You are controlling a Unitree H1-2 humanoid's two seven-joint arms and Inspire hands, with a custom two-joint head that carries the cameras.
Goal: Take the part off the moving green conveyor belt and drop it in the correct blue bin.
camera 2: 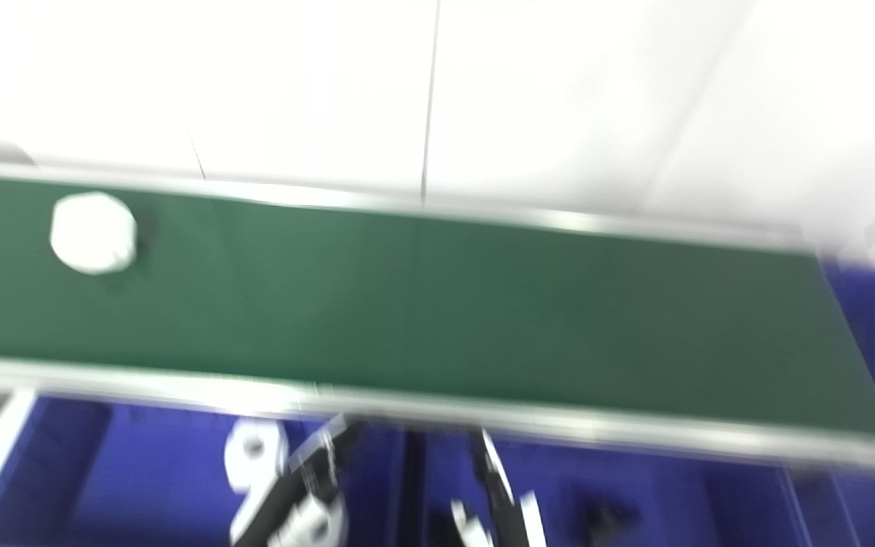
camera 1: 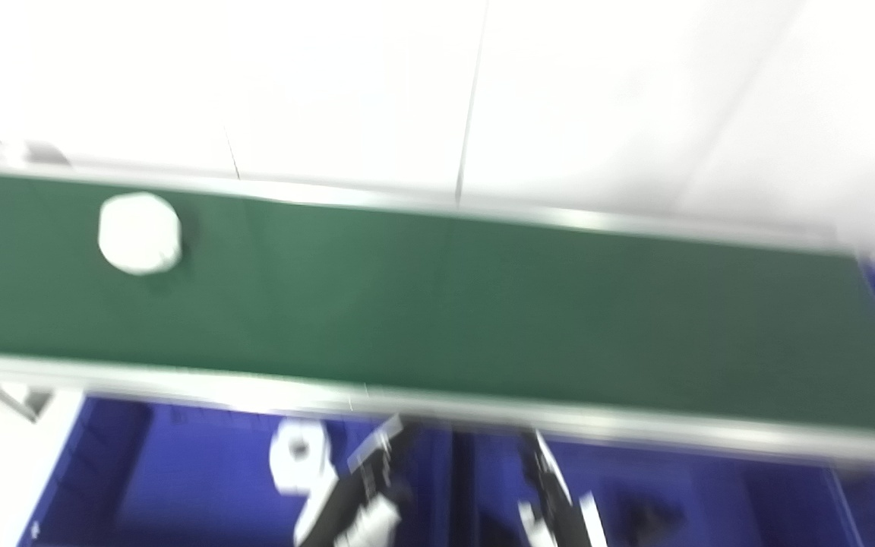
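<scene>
The white part [camera 1: 139,232] rides the green belt [camera 1: 437,304], unpicked. Both hands, left hand [camera 1: 354,501] and right hand [camera 1: 559,509], hang blurred over the blue bins [camera 1: 179,471]; I cannot tell their grip.

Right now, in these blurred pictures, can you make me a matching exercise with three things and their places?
Things:
1. white part
2. white piece with a hole
3. small dark piece

Places:
A. in the blue bin at the lower left
B. in the blue bin at the lower right
C. on the green conveyor belt, near its left end

Pairs: 1-C, 2-A, 3-B

Both hands sit at the bottom edge, too blurred to judge.
</scene>
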